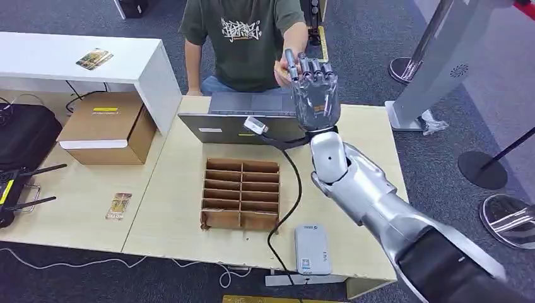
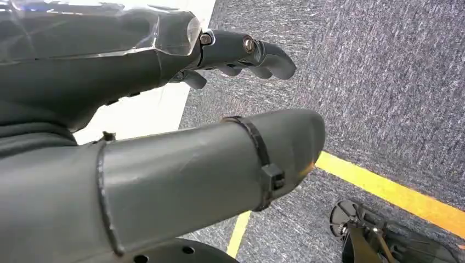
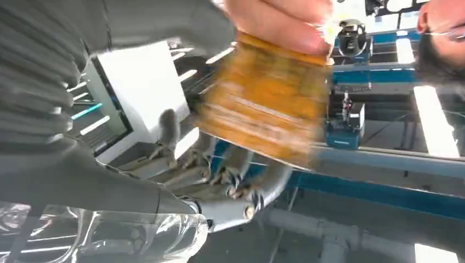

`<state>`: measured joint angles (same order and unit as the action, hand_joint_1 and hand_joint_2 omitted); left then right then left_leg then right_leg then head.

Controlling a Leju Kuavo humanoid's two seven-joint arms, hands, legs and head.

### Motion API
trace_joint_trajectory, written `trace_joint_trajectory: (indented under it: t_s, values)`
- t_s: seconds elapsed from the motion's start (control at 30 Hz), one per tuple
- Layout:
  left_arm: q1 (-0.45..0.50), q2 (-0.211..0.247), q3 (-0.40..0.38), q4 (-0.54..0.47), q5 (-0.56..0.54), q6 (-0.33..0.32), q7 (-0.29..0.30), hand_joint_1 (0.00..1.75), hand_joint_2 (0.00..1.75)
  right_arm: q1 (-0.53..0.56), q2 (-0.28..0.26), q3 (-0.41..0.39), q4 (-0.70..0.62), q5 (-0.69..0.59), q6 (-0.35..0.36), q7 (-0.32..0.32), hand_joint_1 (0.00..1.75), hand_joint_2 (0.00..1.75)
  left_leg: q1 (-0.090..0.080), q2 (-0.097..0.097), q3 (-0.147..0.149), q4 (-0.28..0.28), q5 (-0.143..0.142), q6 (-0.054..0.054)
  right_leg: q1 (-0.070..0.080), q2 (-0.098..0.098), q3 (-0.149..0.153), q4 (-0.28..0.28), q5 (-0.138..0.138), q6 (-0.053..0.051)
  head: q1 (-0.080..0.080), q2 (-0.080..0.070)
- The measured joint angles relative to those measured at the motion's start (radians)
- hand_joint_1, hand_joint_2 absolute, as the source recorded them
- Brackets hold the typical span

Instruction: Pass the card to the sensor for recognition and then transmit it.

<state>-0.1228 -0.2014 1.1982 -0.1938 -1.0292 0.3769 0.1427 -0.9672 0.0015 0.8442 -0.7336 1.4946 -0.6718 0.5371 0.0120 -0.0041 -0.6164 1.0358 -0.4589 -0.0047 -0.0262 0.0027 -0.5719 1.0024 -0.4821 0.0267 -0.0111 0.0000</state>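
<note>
My right hand [image 1: 313, 88] is raised above the far table edge, fingers stretched up toward a seated person [image 1: 246, 38]. In the right wrist view an orange-gold card [image 3: 263, 109] shows blurred just above my spread fingers [image 3: 230, 175], pinched at its far edge by the person's fingers [image 3: 279, 22]. My fingers lie apart from the card. The white and blue card sensor [image 1: 312, 249] lies near the table's front edge, with a black cable running past it. My left hand [image 2: 236, 52] hangs over grey carpet, fingers loosely bent and holding nothing.
A laptop [image 1: 252, 117] stands on the table [image 1: 176, 233] in front of the person, with a cardboard divider tray [image 1: 241, 192] before it. A spare card [image 1: 118, 206] lies at left, near a cardboard box [image 1: 107, 126] and black router [image 1: 16, 189]. Stanchion bases [image 1: 482, 169] stand at right.
</note>
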Motion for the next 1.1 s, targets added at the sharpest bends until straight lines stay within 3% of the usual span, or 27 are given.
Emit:
trace_joint_trajectory:
  t_s: [0.43,0.6,1.1]
  values:
    - [0.005,0.000,0.000,0.000,0.001,-0.001,-0.008,0.00,0.00,-0.009,-0.020,-0.025,0.017,0.000,0.000,0.023,0.00,1.75,0.000,0.000,0.000,0.000,0.000,0.000,0.000,0.000,0.000,0.000,0.000,0.000,0.000,0.000]
    - [0.005,0.003,0.001,0.000,0.003,-0.003,-0.009,0.00,0.00,-0.059,-0.049,0.083,0.067,0.000,0.000,0.047,0.00,1.75,0.000,0.000,0.000,0.000,0.000,0.000,0.000,0.000,0.000,0.000,0.000,0.000,0.000,0.000]
    - [0.011,0.005,0.003,0.000,0.006,-0.003,-0.008,0.00,0.00,-0.112,-0.099,0.228,0.133,0.000,0.000,0.070,0.00,1.75,0.000,0.000,0.000,0.000,0.000,0.000,0.000,0.000,0.000,0.000,0.000,0.000,0.000,0.000]
